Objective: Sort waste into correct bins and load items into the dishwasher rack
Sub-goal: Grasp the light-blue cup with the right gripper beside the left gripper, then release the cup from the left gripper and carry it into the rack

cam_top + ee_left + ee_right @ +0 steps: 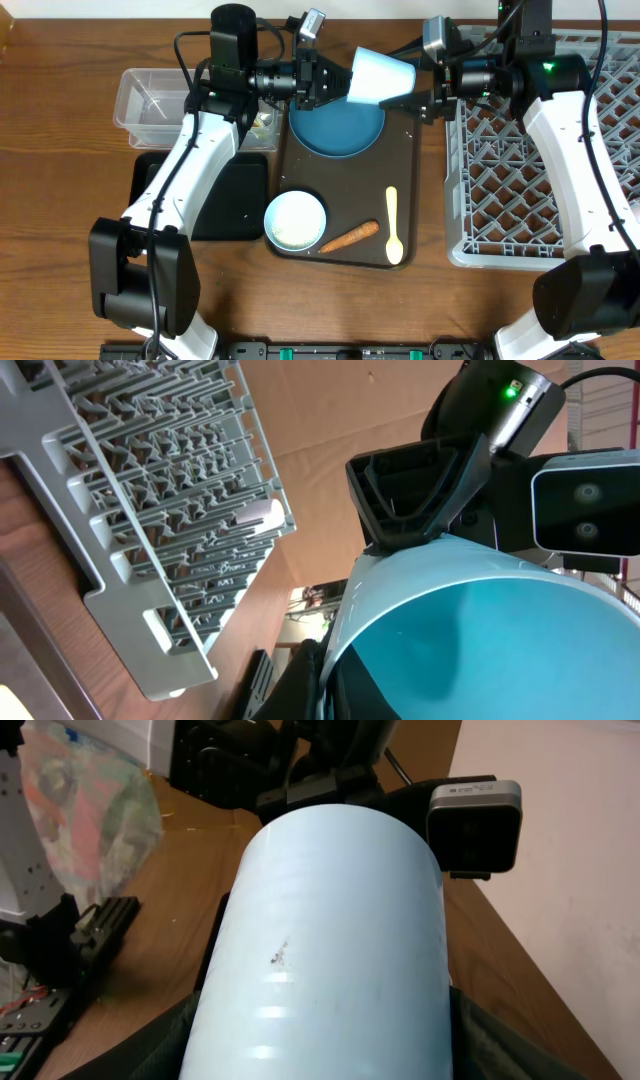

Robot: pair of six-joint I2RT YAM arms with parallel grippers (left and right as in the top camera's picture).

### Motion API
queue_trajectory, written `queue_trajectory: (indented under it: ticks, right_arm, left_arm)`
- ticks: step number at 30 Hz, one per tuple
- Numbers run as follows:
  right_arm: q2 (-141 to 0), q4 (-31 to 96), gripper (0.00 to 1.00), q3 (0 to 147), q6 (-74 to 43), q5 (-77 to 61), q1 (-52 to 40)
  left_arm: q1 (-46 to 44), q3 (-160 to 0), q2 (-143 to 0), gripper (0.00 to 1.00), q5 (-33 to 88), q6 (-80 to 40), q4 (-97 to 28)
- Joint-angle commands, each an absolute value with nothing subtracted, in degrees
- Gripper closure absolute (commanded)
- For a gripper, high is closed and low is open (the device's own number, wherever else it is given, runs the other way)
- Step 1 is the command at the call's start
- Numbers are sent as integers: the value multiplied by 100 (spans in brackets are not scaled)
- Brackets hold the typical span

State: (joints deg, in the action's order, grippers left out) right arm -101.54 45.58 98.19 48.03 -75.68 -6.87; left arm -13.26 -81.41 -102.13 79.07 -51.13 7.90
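Above the dish (pixel 340 138), both pincers (pixel 333 80) (pixel 428 97) apparently grip the cup (pixel 380 75).

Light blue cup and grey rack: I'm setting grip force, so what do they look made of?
The light blue cup is probably smooth, semi-gloss plastic: soft highlight bands cross its wall. The grey rack looks like moulded matte plastic: uniform colour, thin pegs, flat lattice.

Pale, light blue cup (pixel 381 76) marked by one small dark speck. Dish (pixel 335 135) is deep blue, bowl (pixel 295 220) white, carrot stick (pixel 349 237) orange, spoon (pixel 393 228) cream. Trays: one dark brown (pixel 425 200), one black (pixel 240 205). Grey rack (pixel 520 170) shows a lattice pattern; table (pixel 60 180) is brown woodgrain.
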Motion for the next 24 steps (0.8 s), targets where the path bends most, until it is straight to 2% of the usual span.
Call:
queue_trajectory:
  ticks: [1, 8, 13, 15, 16, 22, 24]
  right_arm:
    - [-10202, 4571, 35, 9806, 4668, -7649, -982]
    - [-10202, 4587, 41, 9806, 4456, -7529, -980]
    - [-10202, 4628, 59, 9806, 3000, -5651, -982]
    - [-10202, 4766, 62, 9806, 2462, -4821, -982]
    - [-10200, 4864, 62, 9808, 2362, -4578, -976]
    - [-10147, 5378, 66, 9808, 2311, -4088, -836]
    - [-10106, 5498, 68, 9810, 2263, -3859, -773]
  left_arm:
    - [-1509, -8195, -10224, 94, 7881, -5135, 832]
    - [-1507, -8193, -10224, 93, 7878, -4897, 827]
    - [-1507, -8182, -10224, 83, 7760, -3820, 674]
    - [-1503, -8182, -10224, 83, 7384, -3409, 281]
    - [-1498, -8182, -10224, 79, 7096, -3133, -25]
    - [-1481, -8182, -10221, 77, 5054, -1822, -1872]
    - [-1481, -8182, -10221, 77, 4724, -1559, -2204]
